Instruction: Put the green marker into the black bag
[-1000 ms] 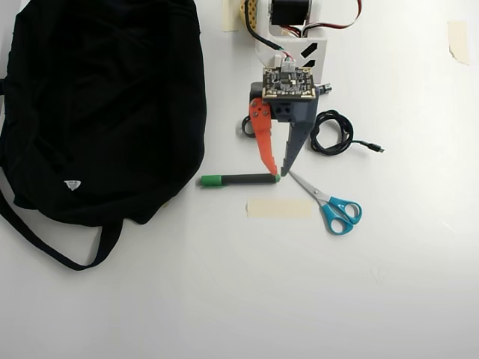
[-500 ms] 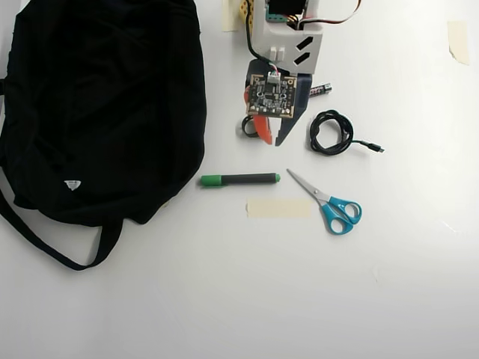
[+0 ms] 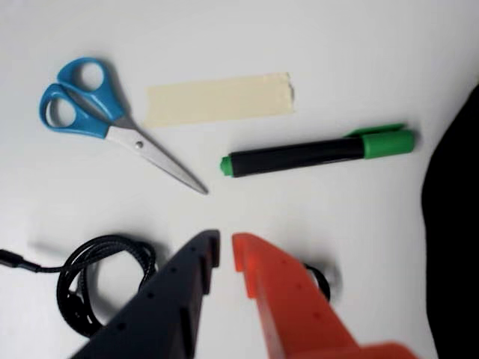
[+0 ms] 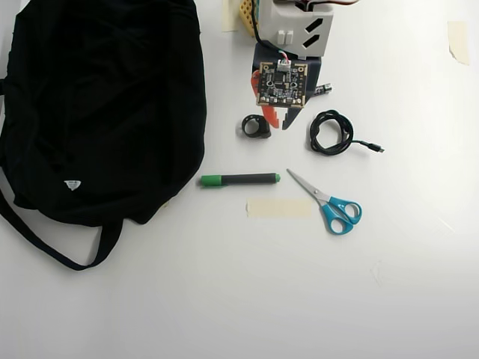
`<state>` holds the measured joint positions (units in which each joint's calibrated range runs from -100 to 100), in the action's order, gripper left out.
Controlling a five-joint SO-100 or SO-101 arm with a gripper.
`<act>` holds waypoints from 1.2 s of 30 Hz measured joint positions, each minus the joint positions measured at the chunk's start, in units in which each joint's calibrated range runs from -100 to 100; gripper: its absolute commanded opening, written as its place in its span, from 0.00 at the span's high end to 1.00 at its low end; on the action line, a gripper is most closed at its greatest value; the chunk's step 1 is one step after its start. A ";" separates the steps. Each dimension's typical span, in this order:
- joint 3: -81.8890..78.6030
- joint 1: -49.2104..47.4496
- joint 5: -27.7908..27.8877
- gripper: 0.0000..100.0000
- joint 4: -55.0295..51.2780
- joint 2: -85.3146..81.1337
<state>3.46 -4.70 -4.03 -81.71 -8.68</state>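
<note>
Green marker [image 4: 239, 179] lying flat on the white tabletop [image 4: 224, 299], untouched, well clear of the hand [image 3: 226, 253] and nearer the camera's bottom edge in the overhead view. Hand empty, its black and orange fingers almost together, a thin gap left. Black bag [image 4: 97, 105] at left, marked with a small white triangular logo, unreadable. Blue scissors [image 4: 333, 207], tape strip [image 4: 278, 208], coiled cable [image 4: 331, 132] nearby. Bag's top cut off.
</note>
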 measured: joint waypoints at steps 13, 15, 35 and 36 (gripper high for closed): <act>0.00 -1.40 0.00 0.98 0.00 0.00; 0.00 -1.40 0.00 0.98 0.00 0.00; 0.00 0.07 -0.15 0.87 2.83 0.50; 0.00 0.00 -0.20 0.86 2.83 1.08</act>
<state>3.46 -4.70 -4.22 -78.88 -7.60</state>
